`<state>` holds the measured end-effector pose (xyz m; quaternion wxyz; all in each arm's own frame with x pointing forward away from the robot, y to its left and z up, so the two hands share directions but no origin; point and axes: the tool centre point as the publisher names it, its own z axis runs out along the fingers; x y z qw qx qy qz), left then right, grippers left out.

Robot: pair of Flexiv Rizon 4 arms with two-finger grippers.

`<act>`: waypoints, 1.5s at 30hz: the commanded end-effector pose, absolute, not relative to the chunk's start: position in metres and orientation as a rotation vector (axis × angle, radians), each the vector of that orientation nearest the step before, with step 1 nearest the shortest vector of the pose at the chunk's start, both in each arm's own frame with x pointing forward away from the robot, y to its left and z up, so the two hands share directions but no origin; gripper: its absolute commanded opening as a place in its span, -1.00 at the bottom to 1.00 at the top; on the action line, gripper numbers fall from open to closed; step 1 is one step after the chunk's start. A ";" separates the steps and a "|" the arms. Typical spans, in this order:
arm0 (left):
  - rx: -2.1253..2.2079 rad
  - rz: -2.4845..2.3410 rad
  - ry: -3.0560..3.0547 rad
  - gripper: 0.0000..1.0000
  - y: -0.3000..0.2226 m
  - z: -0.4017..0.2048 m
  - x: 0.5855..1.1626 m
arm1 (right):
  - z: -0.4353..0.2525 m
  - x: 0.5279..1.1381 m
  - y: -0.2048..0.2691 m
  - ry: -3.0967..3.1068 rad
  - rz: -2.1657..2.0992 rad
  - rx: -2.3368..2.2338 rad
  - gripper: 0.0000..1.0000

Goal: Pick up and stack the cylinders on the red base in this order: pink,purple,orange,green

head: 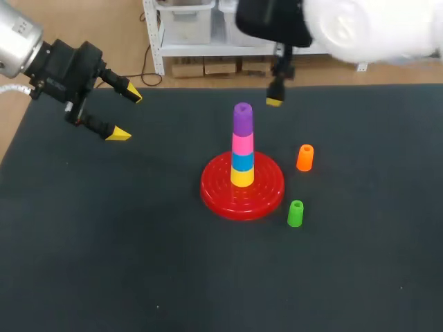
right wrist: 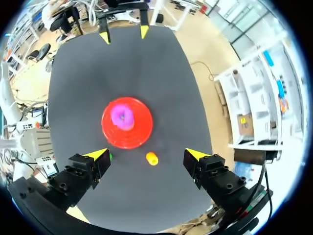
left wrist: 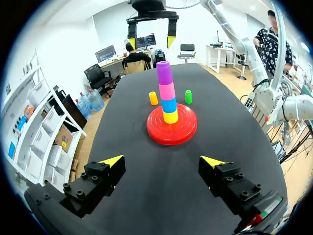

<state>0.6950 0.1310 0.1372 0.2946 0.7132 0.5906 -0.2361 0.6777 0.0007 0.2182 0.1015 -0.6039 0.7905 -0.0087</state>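
Observation:
The red base (head: 266, 197) sits mid-table with a stack on its peg: yellow, blue, the pink cylinder (head: 242, 143) and the purple cylinder (head: 242, 117) on top. Right of the base, the orange cylinder (head: 304, 158) and the green cylinder (head: 295, 213) stand on the mat. My left gripper (head: 126, 114) hovers open and empty at the far left. My right gripper (right wrist: 146, 154) hangs high above the table, open and empty. Seen from it, the stack (right wrist: 122, 116) lies below and ahead and the orange cylinder (right wrist: 152, 158) lies far below between its fingers. In the head view only one yellow fingertip (head: 274, 102) shows.
A dark mat (head: 138, 242) covers the table. From the left wrist, the stack (left wrist: 166, 93) stands ahead, with the orange cylinder (left wrist: 153, 98), the green cylinder (left wrist: 188, 96) and my right gripper (left wrist: 151, 39) beyond it.

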 end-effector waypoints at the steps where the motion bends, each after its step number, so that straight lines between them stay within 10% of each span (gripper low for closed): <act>1: 1.900 -0.628 1.572 1.00 0.131 0.137 0.696 | 0.204 0.669 -0.025 2.303 0.018 -1.726 1.00; 45: 1.900 -0.628 1.572 1.00 0.131 0.137 0.696 | 0.035 0.692 -0.064 2.706 0.070 -1.565 1.00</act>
